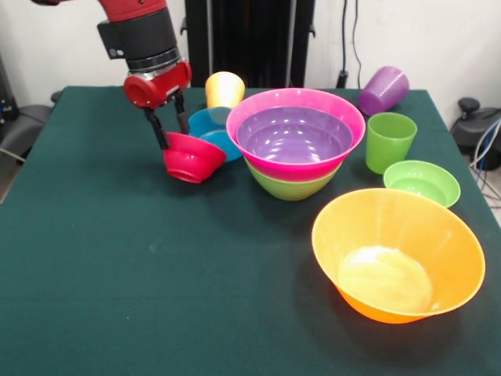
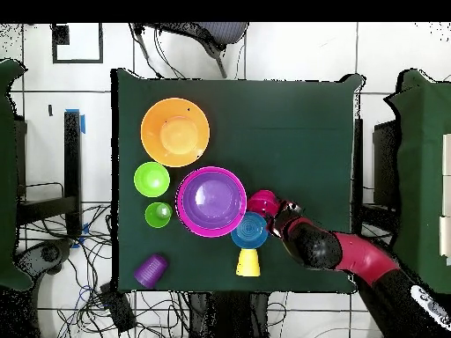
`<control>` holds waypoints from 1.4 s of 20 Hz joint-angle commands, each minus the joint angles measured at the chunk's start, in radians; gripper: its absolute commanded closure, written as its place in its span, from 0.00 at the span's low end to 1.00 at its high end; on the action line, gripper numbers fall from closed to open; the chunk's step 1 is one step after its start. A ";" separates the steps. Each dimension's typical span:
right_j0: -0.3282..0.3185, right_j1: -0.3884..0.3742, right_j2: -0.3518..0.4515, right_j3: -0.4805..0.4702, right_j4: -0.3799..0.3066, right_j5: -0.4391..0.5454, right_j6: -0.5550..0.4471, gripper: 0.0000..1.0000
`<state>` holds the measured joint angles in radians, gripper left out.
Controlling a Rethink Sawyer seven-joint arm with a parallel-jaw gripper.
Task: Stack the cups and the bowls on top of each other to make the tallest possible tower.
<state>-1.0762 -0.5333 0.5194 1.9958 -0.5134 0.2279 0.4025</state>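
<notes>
1. The gripper [image 1: 170, 125] held the small red bowl [image 1: 192, 157] by its rim, one finger inside and one outside, clamped on the wall. The bowl hung tilted, its mouth turned toward the arm, and appeared to be lifted just clear of the green table [image 1: 117, 274], though contact could not be ruled out.
2. The step in hand was judged to be the setting down of the red bowl beside the tower [image 1: 296, 141]. The next move would call for letting the bowl rest upright on the table and moving the gripper away.
3. The tower stood near the table's middle: a medium green bowl [image 1: 290, 186] as base, the large pink bowl [image 1: 258, 110] nested in it, and the medium purple bowl [image 1: 294, 135] inside the pink. It looked low and wide, and sat level.
4. The small blue bowl [image 1: 208, 125] lay just behind the red one, with the yellow-orange cup [image 1: 225, 88] lying on its side beyond.
5. On the tower's other side were the upright green cup [image 1: 390, 141], the small light green bowl [image 1: 422, 182] and the purple cup [image 1: 383, 89], tipped over near the far edge.
6. The large orange bowl [image 1: 398, 254] sat apart, upright and empty.
</notes>
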 commanded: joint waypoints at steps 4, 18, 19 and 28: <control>0.137 0.019 -0.100 -0.089 -0.115 -0.061 0.168 0.00; 0.052 -0.012 0.025 -0.038 -0.099 -0.129 0.152 0.00; 0.045 -0.011 0.034 -0.035 -0.097 -0.133 0.153 0.00; 0.060 -0.013 0.023 -0.041 -0.094 -0.139 0.162 0.00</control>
<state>-1.0540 -0.5544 0.5048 1.9843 -0.5522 0.1095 0.4025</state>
